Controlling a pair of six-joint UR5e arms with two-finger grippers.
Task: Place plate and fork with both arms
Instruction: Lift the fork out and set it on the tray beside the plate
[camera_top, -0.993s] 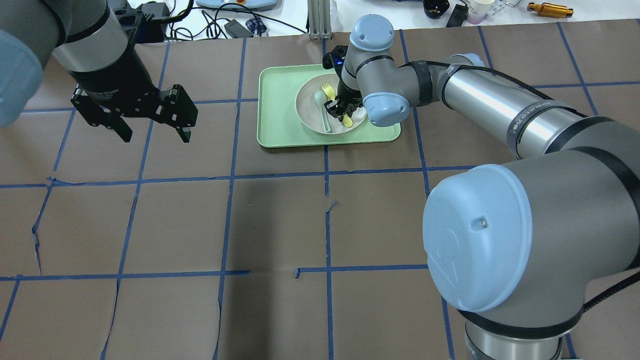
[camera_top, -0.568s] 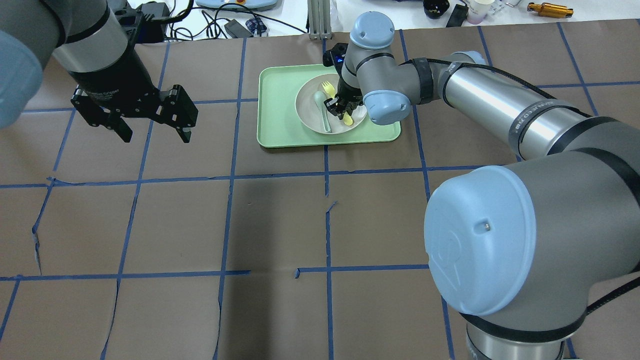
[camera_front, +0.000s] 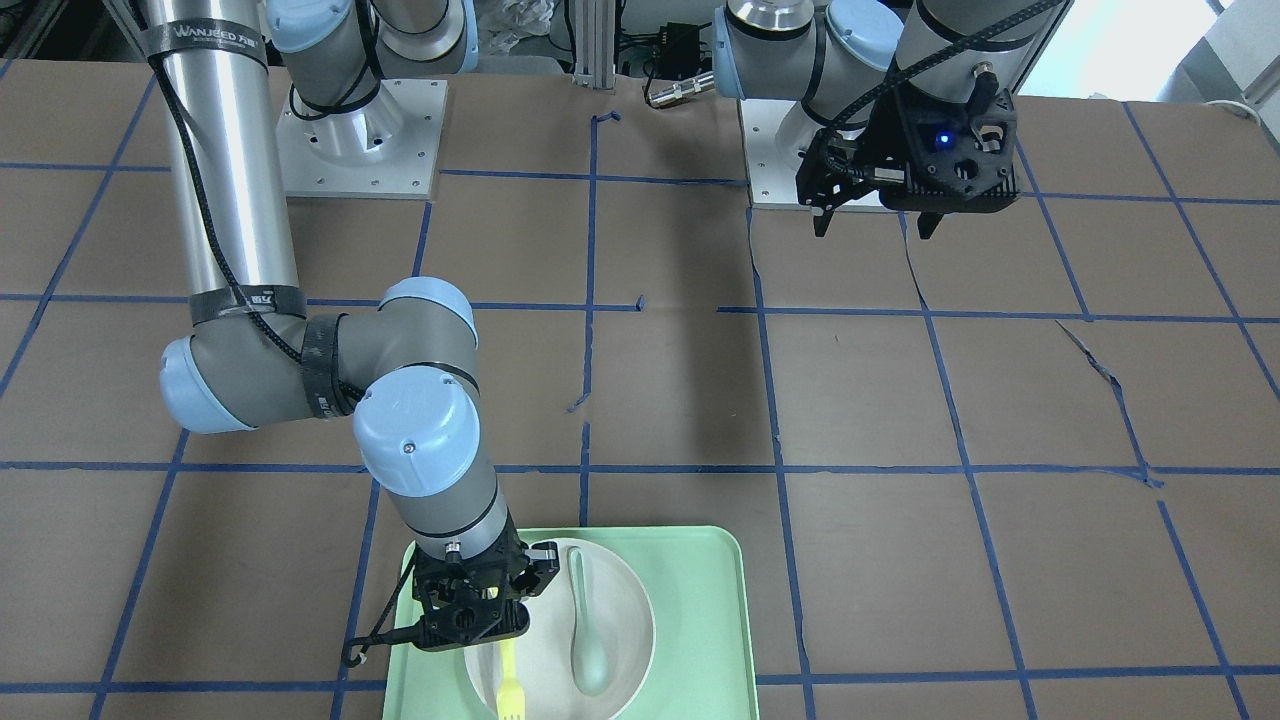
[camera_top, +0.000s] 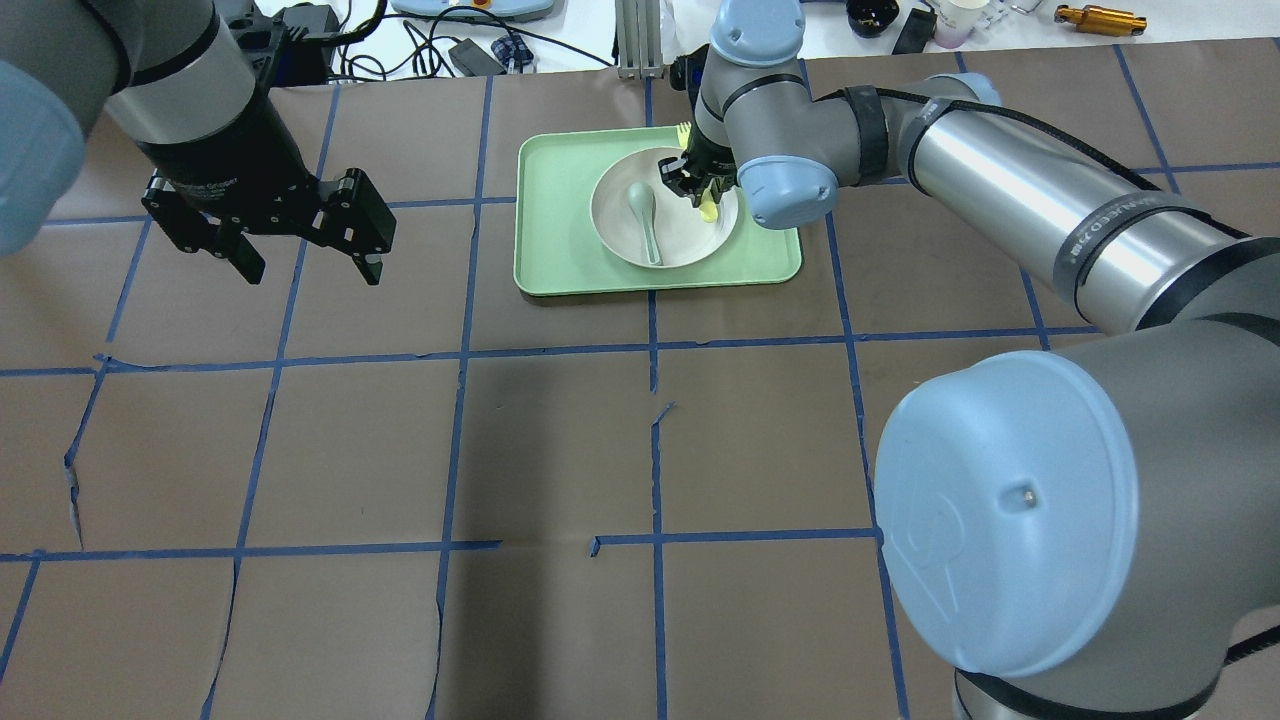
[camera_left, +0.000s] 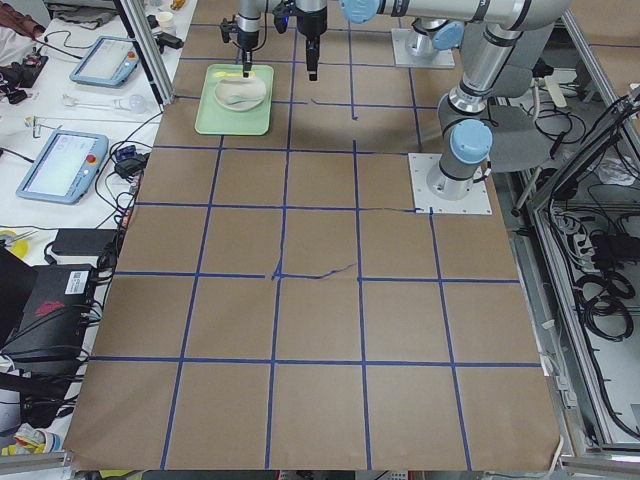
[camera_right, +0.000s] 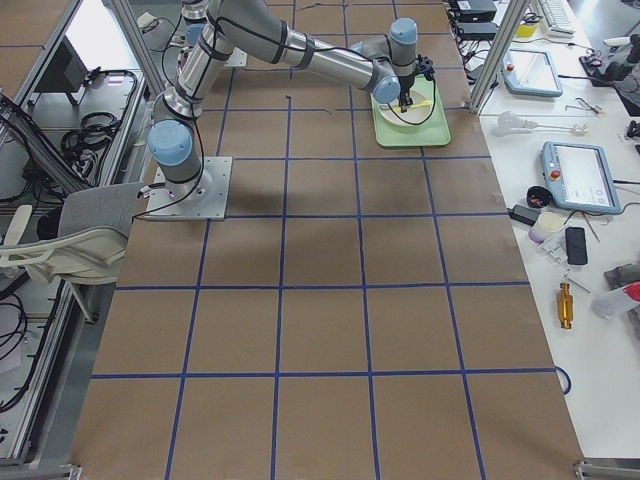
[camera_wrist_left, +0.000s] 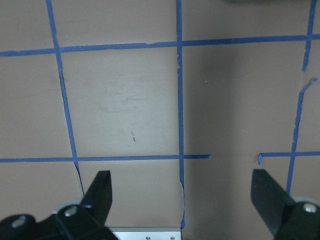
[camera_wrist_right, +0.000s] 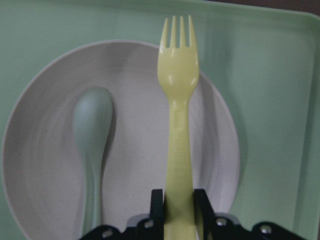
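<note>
1. The right end effector (camera_wrist_right: 178, 202) is clenched on the handle of the fork (camera_wrist_right: 178, 125). I see the tines pointing toward the far edge of the desk (camera_top: 550, 450), past the plate's rim and over the tray (camera_top: 560, 230).
2. The plate (camera_top: 690, 242) sits inside the mint-green tray, which lies against the desk's far edge, roughly between the two arms.
3. A grey-green spoon (camera_top: 641, 198) lies in the plate just beside the fork. I see no contact between them.
4. The left end effector (camera_top: 311, 270) is released, with its jaws wide apart and nothing between them. It hangs over bare desk, well apart from the tray on its left side.
5. Cables (camera_top: 440, 45) lie beyond the far edge, off the desk.
</note>
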